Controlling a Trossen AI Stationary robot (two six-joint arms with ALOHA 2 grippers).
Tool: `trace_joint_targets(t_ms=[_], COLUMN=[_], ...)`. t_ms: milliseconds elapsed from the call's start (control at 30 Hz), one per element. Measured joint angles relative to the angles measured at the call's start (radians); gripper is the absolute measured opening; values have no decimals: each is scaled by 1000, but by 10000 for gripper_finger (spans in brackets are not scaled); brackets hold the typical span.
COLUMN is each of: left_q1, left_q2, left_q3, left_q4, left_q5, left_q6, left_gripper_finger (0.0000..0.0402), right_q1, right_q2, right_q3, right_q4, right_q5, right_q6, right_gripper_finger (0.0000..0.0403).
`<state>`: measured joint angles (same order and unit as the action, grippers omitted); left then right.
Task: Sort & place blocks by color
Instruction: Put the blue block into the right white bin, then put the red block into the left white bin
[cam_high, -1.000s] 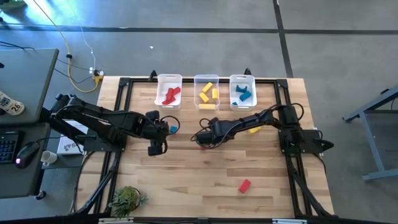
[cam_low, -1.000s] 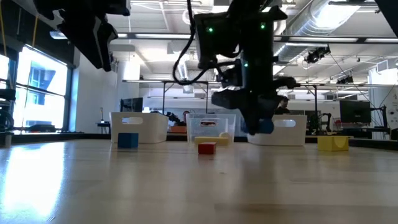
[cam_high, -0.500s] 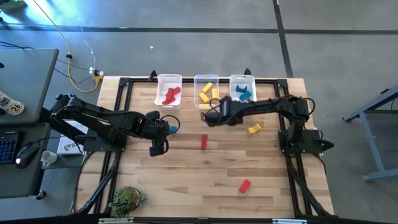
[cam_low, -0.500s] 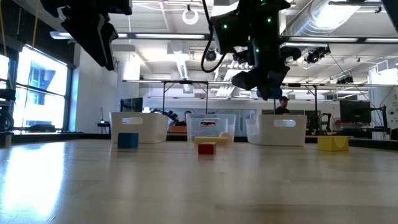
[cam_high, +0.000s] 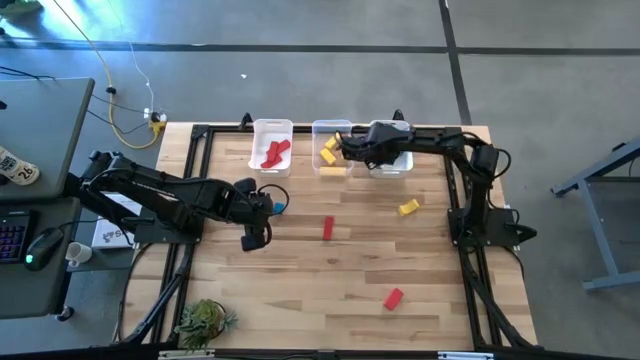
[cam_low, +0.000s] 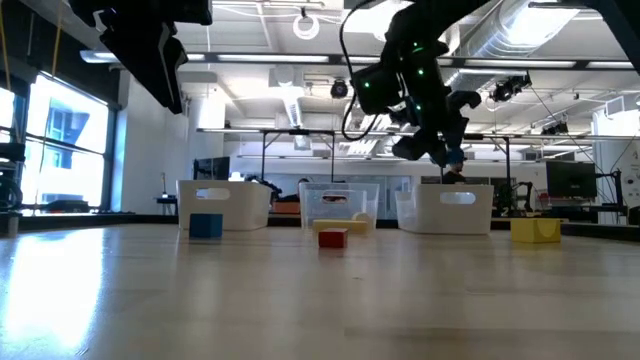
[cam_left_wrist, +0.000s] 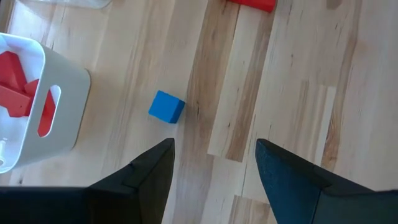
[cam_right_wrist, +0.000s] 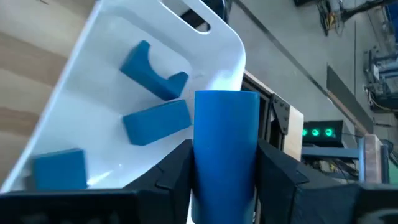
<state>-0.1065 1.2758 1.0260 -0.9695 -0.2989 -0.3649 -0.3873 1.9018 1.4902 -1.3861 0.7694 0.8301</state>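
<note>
blue block (cam_right_wrist: 226, 143) | between right jaws | long axis along fingers (cam_right_wrist: 283, 168)

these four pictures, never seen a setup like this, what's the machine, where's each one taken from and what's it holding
It is a robot with two dark arms at a wooden table, each ending in a two-finger pincer. One picture looks straight down, one looks level across the tabletop, and two come from cameras on the arms' wrists.

Three small bins stand at the far edge: the red bin, the yellow bin and the blue bin. Loose on the table lie a blue cube, a red bar, a yellow block and another red block.

The right pincer hangs above the blue bin with a blue block between its fingers. The left pincer hovers open and empty near the blue cube.
</note>
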Motion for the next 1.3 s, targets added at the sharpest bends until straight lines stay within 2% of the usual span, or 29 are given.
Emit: trace_joint_targets(t_ms=[67, 200, 433, 533, 833, 1300], left_q1=[0, 0, 0, 0, 0, 0], left_q2=[0, 0, 0, 0, 0, 0], left_q3=[0, 0, 0, 0, 0, 0], left_q4=[0, 0, 0, -1, -1, -1], left_q5=[0, 0, 0, 0, 0, 0], left_q6=[0, 0, 0, 0, 0, 0], left_gripper_finger=[213, 213, 213, 213, 213, 213], right_q1=[-26, -69, -82, -60, 103, 415], right_q2=[0, 0, 0, 0, 0, 0], right_q3=[0, 0, 0, 0, 0, 0], right_q4=[3, 21, 31, 30, -10, -13], right_q5=[-10, -96, -102, -135, -262, -538], right_q6=[-26, -89, -119, -157, -207, -311], right_gripper_finger=[146, 167, 179, 179, 180, 181])
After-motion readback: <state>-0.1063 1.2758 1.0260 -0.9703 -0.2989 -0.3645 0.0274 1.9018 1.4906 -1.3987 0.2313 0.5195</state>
